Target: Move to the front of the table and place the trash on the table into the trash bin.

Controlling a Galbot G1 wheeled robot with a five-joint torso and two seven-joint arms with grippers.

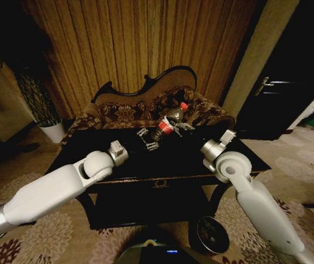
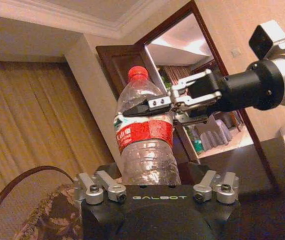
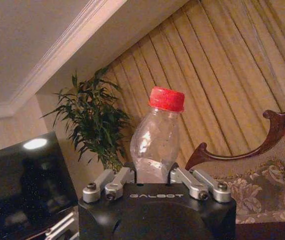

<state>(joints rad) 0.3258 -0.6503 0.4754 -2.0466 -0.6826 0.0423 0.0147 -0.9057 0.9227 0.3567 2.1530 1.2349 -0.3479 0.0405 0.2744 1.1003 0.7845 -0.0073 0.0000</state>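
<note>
Above the far side of the black surface, the right gripper has its fingers closed on the bottle, while the left gripper waits open beside it, so I'd carry it level and unhurried toward the trash bin.

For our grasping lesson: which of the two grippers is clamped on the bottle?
The right gripper: its fingers pinch the bottle above the red label; the left gripper is open near its base.

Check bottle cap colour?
Red cap on the clear bottle; right wrist view shows it best.
</note>
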